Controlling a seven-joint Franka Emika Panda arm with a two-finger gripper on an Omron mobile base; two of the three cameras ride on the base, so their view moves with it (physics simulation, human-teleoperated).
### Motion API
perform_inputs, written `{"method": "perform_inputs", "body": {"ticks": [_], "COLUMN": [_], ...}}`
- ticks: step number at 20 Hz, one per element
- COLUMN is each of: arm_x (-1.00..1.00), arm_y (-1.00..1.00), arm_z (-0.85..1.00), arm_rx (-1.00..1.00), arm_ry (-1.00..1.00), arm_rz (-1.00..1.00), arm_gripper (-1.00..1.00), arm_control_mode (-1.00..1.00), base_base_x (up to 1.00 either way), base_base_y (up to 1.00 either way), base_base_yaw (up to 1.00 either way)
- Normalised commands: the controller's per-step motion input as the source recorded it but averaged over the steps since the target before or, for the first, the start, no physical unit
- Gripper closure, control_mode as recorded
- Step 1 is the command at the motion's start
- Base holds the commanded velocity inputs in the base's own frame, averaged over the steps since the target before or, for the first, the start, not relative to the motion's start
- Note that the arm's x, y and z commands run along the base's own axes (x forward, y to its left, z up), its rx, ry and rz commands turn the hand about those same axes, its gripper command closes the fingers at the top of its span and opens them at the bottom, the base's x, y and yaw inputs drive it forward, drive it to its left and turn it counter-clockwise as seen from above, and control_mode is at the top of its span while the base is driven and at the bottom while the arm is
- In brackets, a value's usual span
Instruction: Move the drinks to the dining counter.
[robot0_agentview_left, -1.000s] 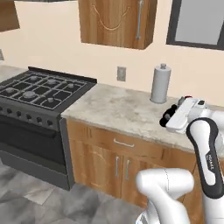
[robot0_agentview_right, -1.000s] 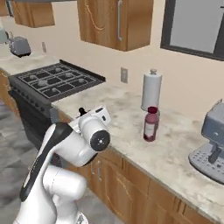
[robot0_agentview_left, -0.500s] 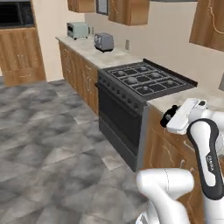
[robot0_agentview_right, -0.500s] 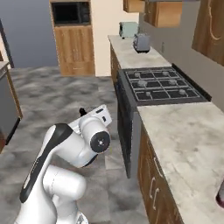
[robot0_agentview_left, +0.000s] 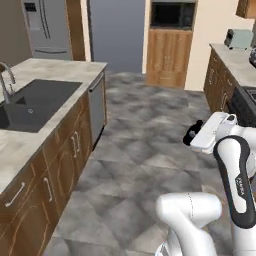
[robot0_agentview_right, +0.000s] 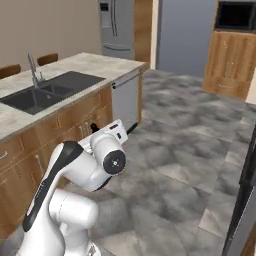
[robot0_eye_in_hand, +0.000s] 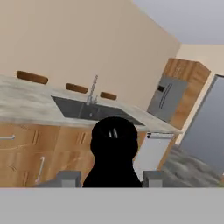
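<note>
Gripper (robot0_eye_in_hand: 112, 178) clamped on black cola bottle (robot0_eye_in_hand: 113, 151), bottle between both fingertips. Dining counter (robot0_agentview_left: 47, 67) with sink (robot0_agentview_left: 35, 100) stands left of the arm.

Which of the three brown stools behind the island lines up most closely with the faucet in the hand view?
The middle stool: its top sits just left of the faucet, while the other two lie further off to either side.

From the left base view we look over the arm down the grey floor (robot0_agentview_left: 150, 130), island tabletop (robot0_agentview_left: 30, 145) on our left. The right base view faces the same island (robot0_agentview_right: 75, 67) and sink (robot0_agentview_right: 45, 92) from the other side. Our hand view sits low and close, facing that sink (robot0_eye_in_hand: 87, 111).
</note>
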Motion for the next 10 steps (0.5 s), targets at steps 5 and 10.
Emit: {"method": "perform_inputs", "body": {"ticks": [5,10], "arm_x": [0.00,0.00], "arm_y": [0.00,0.00], "arm_z": [0.00,0.00], "arm_rx": [0.00,0.00], "arm_ry": [0.00,0.00], "arm_rz": [0.00,0.00], "arm_gripper": [1.00,1.00], "arm_control_mode": [1.00,1.00], "base_base_x": [0.01,0.16], "base_base_y": [0.00,0.00], "base_base_yaw": [0.96,0.89]}}
